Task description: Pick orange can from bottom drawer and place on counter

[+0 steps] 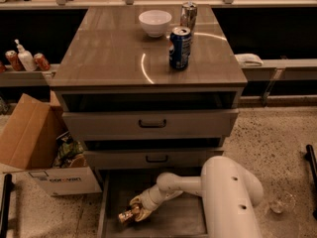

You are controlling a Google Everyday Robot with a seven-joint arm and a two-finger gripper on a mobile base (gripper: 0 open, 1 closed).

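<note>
Jaws: we could not tell whether they were clenched on the can or only closed in around it. The gripper [135, 211] sat low inside the bottom drawer [174, 223], tip pointing toward the drawer's left front corner and touching the orange can [125, 216]. The can lay on its side on the drawer floor near the left wall, with one shiny end facing outward. We judged it light, thin-walled and stiff enough along its length but easy to dent across the middle, with a smooth, slippery skin. Lying down, it would likely roll away from a glancing touch. We judged the best hold to be across the cylindrical body at mid-length, jaws square to its axis with moderate squeeze, not on the rimmed ends. The white arm [181, 184] reached in from the right under the two closed upper drawers, so the lift looked to us to need a draw outward before rising. Above, the counter [111, 53] carried a white bowl [155, 23], a blue can [180, 48] and a silver can [188, 15], with bare surface toward the left front.
</note>
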